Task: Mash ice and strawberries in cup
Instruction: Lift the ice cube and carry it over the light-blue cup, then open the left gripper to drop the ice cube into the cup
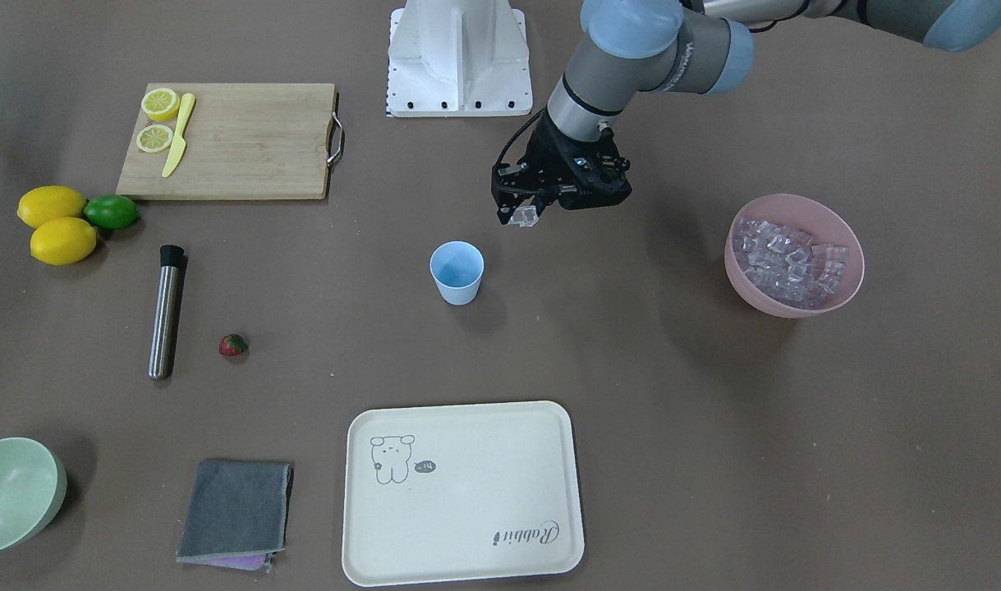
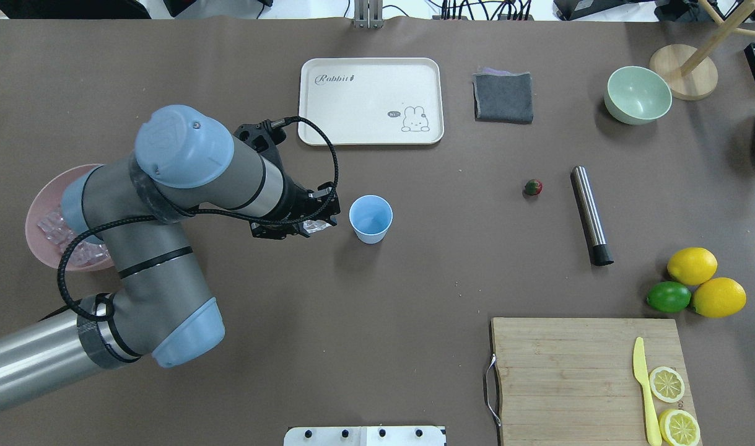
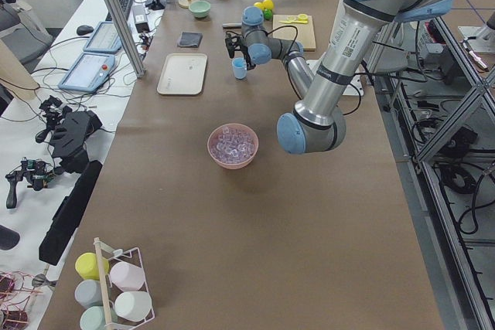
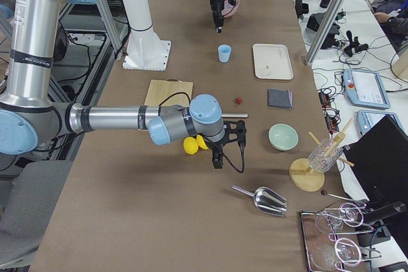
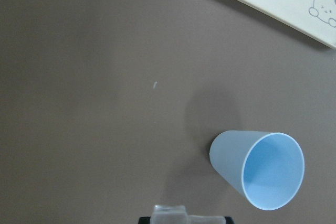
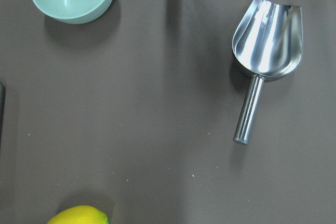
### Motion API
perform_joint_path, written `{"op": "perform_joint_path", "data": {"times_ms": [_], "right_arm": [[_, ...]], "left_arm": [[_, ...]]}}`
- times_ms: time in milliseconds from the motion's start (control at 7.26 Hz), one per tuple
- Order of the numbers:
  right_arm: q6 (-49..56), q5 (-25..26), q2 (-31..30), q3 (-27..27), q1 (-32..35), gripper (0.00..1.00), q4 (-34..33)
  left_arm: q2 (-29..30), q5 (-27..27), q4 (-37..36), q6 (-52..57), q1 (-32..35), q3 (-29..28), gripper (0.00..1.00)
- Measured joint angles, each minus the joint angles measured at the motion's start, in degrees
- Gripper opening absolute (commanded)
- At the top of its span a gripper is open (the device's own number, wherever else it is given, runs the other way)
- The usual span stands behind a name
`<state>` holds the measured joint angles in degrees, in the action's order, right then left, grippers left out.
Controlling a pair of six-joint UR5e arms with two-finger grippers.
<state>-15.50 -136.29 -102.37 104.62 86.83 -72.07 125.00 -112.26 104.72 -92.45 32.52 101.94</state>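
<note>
- Front-facing: left hand (image 1: 526, 210) is clamped on two ice cubes (image 1: 522, 218), raised just beside the cup (image 1: 457, 272) and not yet over it; probably carrying them for a drop. The strawberry (image 1: 233, 345) lies on the desk (image 1: 631, 369), well apart.
- Overhead: pink bowl (image 2: 33, 210), the ice supply, sits partly under the arm.
- Left wrist: cup upright, interior bare.
- Exterior right: right hand (image 4: 220, 152) hangs near the lemons (image 4: 191, 145); its grip is open and empty.

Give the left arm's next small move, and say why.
Probably shift the left gripper sideways over the small light blue plastic cup: it holds two clear glassy ice cubes beside the cup, not above it, and the cup looks empty.
</note>
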Motion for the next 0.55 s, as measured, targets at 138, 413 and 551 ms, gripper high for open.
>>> {"op": "perform_joint_path", "data": {"times_ms": [138,413,551], "right_arm": [[0.09,0.06,-0.06,-0.01,0.00,1.00,0.00],[0.19,0.13,-0.13,-0.03,0.01,1.00,0.00],[0.20,0.14,-0.17,-0.03,0.01,1.00,0.00]], "left_arm": [[1.84,1.02,-0.21,-0.21,-0.56,-1.72,0.08],[4.57,1.77,-0.30,-0.34,-1.08,-4.35,0.08],[5.44,1.83,-0.22,-0.34,-1.11,-5.13,0.08]]}}
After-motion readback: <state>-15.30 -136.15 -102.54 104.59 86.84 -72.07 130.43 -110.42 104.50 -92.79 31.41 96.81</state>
